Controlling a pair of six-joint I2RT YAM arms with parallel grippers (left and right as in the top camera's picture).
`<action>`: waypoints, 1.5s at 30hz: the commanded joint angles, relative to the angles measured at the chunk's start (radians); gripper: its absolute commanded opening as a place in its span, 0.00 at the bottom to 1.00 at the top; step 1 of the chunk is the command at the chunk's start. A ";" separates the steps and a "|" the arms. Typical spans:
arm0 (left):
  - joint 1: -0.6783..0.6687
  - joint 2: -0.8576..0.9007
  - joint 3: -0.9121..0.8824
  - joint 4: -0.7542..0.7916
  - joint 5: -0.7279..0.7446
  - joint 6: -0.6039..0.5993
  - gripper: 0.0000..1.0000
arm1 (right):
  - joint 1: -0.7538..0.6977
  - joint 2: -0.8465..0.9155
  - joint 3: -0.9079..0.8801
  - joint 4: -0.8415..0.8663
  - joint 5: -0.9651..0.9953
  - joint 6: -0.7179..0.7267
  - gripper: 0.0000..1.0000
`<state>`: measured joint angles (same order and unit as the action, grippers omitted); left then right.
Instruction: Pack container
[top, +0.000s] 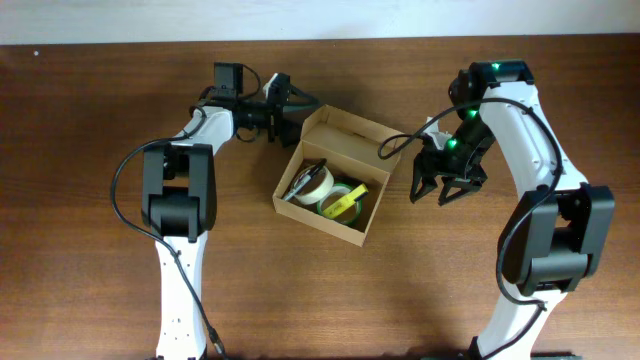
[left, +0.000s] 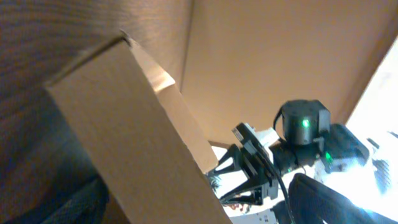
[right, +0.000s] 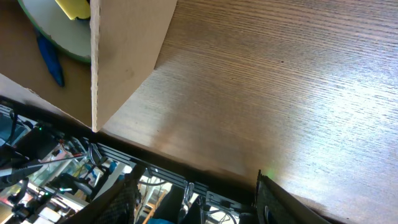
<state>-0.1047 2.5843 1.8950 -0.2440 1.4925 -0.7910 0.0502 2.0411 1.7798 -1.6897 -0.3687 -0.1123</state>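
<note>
The container (top: 318, 224) is an open tan cardboard box at mid-table, its flap lid (top: 355, 125) standing up at the back. Inside lie a white tape roll (top: 318, 185), a green-rimmed roll with a yellow piece (top: 345, 200) and a pen. My left gripper (top: 283, 110) is at the box's back left corner, fingers spread, and the cardboard edge (left: 124, 137) fills the left wrist view between them. My right gripper (top: 445, 193) is open and empty, just right of the box. The box's corner (right: 124, 56) and a blue pen (right: 50, 59) show in the right wrist view.
Bare brown wooden table (top: 100, 250) surrounds the box. The right gripper's fingers (right: 199, 199) hang over the table surface near its middle. The right arm's gripper also shows in the left wrist view (left: 249, 180) beyond the cardboard.
</note>
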 joint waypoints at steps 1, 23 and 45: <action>-0.005 0.037 -0.002 0.005 0.082 -0.002 0.93 | -0.006 -0.040 -0.002 0.002 -0.013 -0.003 0.61; -0.004 -0.115 0.008 0.012 0.081 -0.006 0.93 | -0.007 -0.040 -0.002 0.006 0.006 -0.003 0.61; -0.004 -0.235 0.008 -0.003 0.082 -0.005 0.93 | -0.090 -0.154 0.118 -0.010 0.006 0.016 0.61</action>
<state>-0.1066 2.3859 1.8950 -0.2443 1.5497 -0.7944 0.0040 1.9938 1.8343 -1.6947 -0.3660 -0.1040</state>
